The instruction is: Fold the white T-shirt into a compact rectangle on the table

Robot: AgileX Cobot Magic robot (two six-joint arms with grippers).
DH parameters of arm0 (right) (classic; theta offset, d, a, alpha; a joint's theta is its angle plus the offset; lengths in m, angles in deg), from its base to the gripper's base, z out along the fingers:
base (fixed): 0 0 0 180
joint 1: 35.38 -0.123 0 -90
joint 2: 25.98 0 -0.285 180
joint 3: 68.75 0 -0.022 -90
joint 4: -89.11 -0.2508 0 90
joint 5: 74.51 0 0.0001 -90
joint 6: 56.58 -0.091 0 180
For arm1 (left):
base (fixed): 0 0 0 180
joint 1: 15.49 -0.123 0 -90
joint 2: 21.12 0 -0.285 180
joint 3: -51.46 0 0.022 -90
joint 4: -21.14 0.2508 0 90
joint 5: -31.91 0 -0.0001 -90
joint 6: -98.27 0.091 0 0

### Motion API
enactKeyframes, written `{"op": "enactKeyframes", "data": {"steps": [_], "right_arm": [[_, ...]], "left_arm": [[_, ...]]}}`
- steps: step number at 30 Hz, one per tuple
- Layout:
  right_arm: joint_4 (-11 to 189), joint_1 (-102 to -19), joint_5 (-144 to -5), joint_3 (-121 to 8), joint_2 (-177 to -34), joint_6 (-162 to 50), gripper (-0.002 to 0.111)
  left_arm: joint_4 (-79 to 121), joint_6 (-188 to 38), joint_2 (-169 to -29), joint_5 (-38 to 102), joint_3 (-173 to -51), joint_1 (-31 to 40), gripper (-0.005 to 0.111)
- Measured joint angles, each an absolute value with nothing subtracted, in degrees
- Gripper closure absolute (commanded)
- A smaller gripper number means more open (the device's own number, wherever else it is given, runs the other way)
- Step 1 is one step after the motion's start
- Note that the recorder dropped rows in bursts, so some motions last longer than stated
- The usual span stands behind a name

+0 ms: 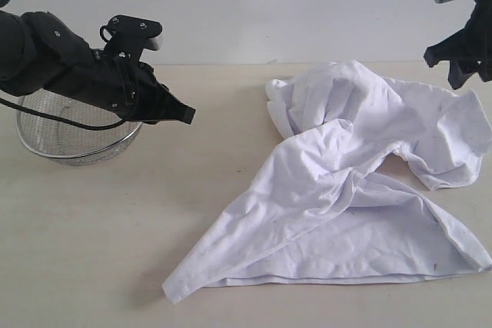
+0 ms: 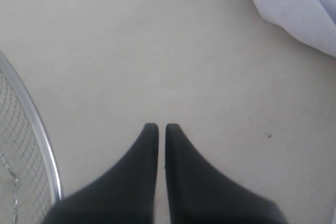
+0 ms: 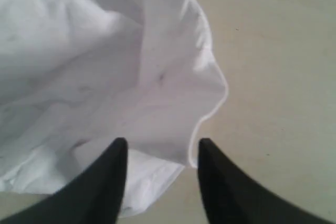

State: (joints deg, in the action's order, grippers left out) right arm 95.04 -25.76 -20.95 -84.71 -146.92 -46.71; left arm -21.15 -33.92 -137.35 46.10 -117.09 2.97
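The white T-shirt (image 1: 338,205) lay crumpled on the table (image 1: 92,266), and everything else is best placed from it. Its long axis ran on a slant, from a bunched, raised mass at its far end down to a flattened corner (image 1: 175,291) at its near end, with one straight hemmed edge along the near side. No lettering or neck tag showed, so I could not tell which face was up. The right gripper (image 3: 160,142) hung above the shirt's far bunched end, clear of the cloth. Its jaws stood apart with nothing between them, and a curled hem edge (image 3: 210,114) lay just below and ahead of its tips. The left gripper (image 2: 158,127) was well apart from the shirt, off the side where the flattened corner pointed. Its jaws were drawn together and empty over bare table, with only a fringe of cloth in its far view. The right arm was plainly the nearer one, and in my judgement the coming move turned on that hem edge under its open jaws. A wire-mesh basket (image 1: 77,151) sat beyond the left gripper, farther from the shirt again. The surface around the shirt was flat and pale, with broad bare room beside the flattened corner for spreading the cloth out.
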Motion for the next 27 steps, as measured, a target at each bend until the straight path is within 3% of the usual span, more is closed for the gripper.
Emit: {"op": "enactKeyframes", "data": {"steps": [6,27], "right_arm": [[99.4,-25.1,-18.8,-84.7,-146.9,-56.6,0.059],[92.0,-25.0,-29.8,-84.6,-159.5,-62.0,0.06]], "left_arm": [[-21.2,-33.9,-137.3,46.1,-117.1,3.0,0.102],[-21.2,-33.9,-137.3,45.7,-117.1,3.0,0.102]]}}
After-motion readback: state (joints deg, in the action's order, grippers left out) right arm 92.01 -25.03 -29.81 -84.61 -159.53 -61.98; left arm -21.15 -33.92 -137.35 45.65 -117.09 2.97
